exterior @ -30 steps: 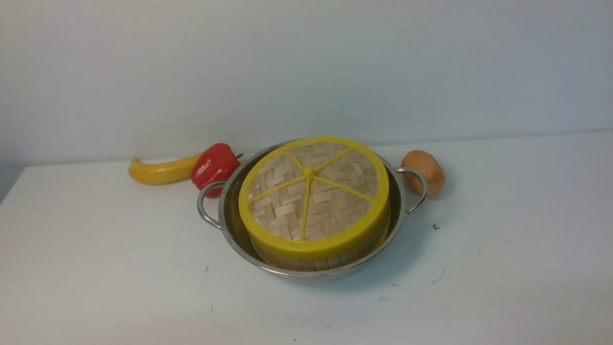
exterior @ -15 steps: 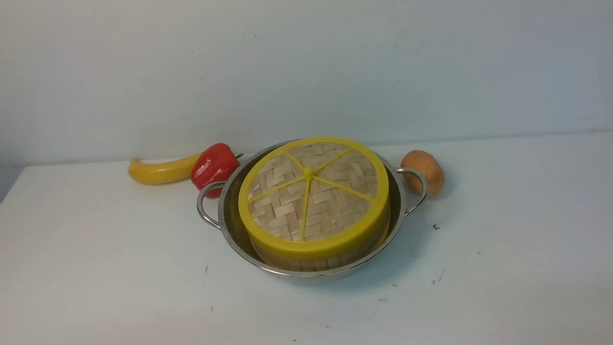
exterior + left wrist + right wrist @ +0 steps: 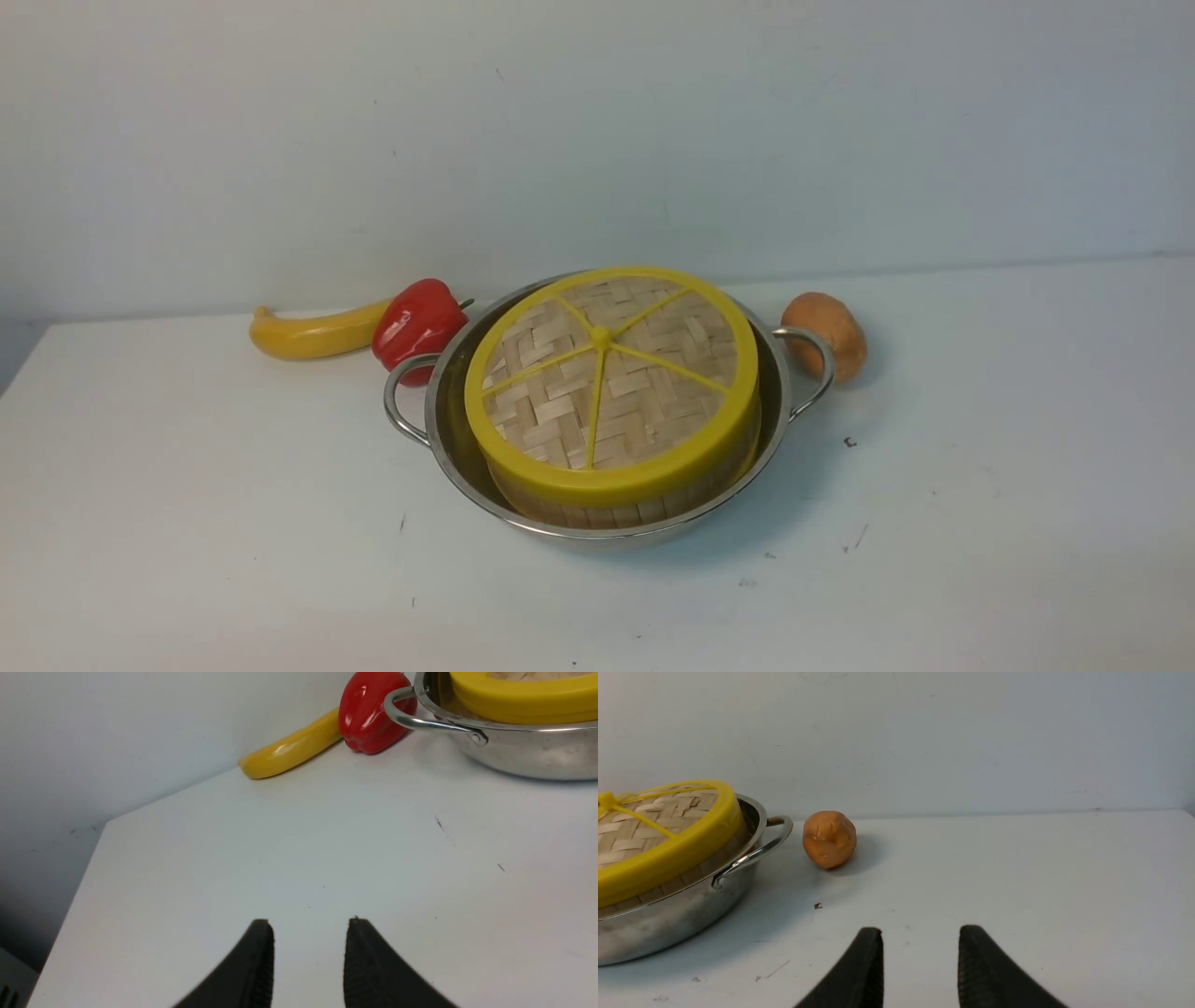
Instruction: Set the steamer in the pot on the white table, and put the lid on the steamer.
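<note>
On the white table (image 3: 187, 523) stands the shiny steel pot (image 3: 448, 439) with looped side handles. Inside it sits the bamboo steamer (image 3: 607, 511); only its strip wall shows below the lid. The woven lid (image 3: 611, 383) with yellow rim and spokes rests on top of the steamer, slightly tilted. Neither arm shows in the front view. My left gripper (image 3: 308, 924) hovers over bare table, well away from the pot (image 3: 514, 751), its fingers apart with nothing between them. My right gripper (image 3: 920, 931) is likewise open and empty, to the side of the pot (image 3: 668, 919) and the lid (image 3: 668, 854).
A yellow banana (image 3: 313, 334) and a red pepper (image 3: 417, 322) lie behind the pot's left handle. A brown potato (image 3: 826, 331) sits behind the right handle. A pale wall closes off the back. The table's left edge (image 3: 79, 891) runs close to my left gripper.
</note>
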